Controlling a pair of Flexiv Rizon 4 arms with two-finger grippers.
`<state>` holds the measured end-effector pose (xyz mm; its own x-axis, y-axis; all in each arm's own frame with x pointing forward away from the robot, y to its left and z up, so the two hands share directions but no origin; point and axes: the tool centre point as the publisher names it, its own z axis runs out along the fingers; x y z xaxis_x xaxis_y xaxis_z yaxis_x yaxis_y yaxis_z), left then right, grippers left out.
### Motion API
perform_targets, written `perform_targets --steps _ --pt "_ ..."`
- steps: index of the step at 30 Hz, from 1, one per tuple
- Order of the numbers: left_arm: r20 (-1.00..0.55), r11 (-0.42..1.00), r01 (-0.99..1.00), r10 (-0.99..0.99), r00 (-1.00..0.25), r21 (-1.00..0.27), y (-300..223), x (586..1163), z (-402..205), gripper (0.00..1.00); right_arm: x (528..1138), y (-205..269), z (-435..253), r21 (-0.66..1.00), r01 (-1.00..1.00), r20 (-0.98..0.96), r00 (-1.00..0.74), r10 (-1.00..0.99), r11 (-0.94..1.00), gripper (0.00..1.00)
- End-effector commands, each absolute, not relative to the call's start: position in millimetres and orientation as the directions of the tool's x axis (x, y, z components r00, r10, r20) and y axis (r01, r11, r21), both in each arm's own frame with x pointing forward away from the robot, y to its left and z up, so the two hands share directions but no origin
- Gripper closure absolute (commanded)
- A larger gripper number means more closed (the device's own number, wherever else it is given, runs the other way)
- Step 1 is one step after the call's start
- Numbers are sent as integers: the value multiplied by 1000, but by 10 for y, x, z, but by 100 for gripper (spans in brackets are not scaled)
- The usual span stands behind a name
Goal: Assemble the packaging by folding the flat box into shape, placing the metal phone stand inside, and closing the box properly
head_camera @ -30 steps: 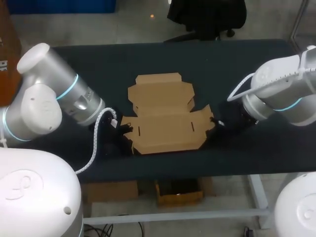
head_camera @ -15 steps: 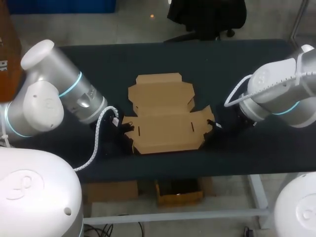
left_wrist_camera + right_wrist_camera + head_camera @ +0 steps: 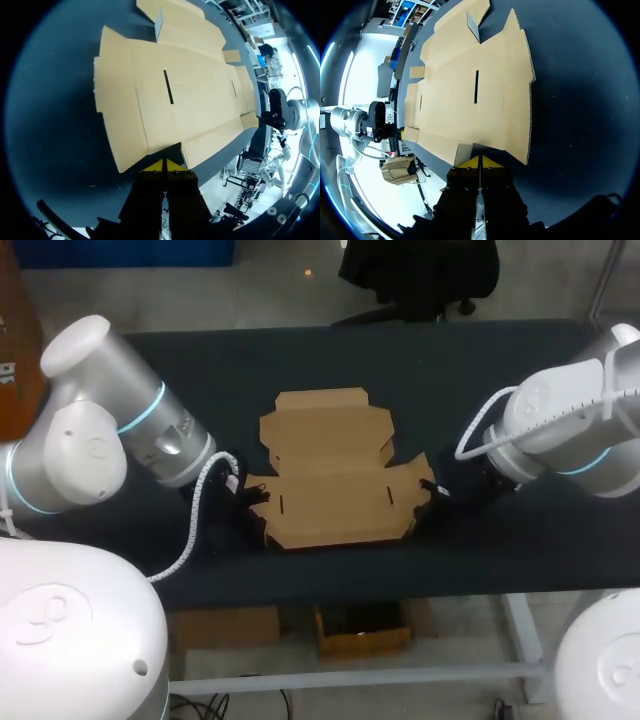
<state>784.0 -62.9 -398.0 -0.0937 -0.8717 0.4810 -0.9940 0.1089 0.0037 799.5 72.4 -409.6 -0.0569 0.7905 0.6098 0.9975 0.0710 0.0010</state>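
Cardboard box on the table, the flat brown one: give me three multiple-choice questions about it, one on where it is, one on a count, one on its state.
1. Where does the flat brown cardboard box lie?
A) on the dark table, between the left gripper and the right gripper
B) lifted in the air
C) hanging off the table's edge

2. How many narrow slots are cut in its middle panel?
A) none
B) two
C) five

3. What state is it in?
A) folded, lid shut
B) folded, lid open
C) unfolded, spread out

Answers:
1 A, a gripper sits at each of its ends.
2 B, the head view shows one slot towards each end.
3 C, its panels lie spread on the table.
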Motion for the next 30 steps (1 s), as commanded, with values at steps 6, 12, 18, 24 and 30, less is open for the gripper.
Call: perform_targets --steps 6,12,18,24,30 --pt "483 96 -995 -872 -81 7 -583 7843 -3996 100 7969 621 -4078 3 999 613 -41 789 50 100" --pt "483 96 -995 -872 -80 7 -598 7856 -3978 100 8026 653 -4038 9 999 615 -47 787 53 100" --pt "479 101 -995 -873 -90 -2 -632 7875 -3935 100 8085 699 -3984 21 998 614 -66 787 67 100" --pt "473 114 -993 -875 -106 -11 -698 7906 -3900 100 8133 776 -3975 25 996 612 -84 787 87 100" --pt "467 125 -992 -877 -118 -15 -756 7923 -3896 100 8166 839 -4002 19 994 613 -93 785 103 100"
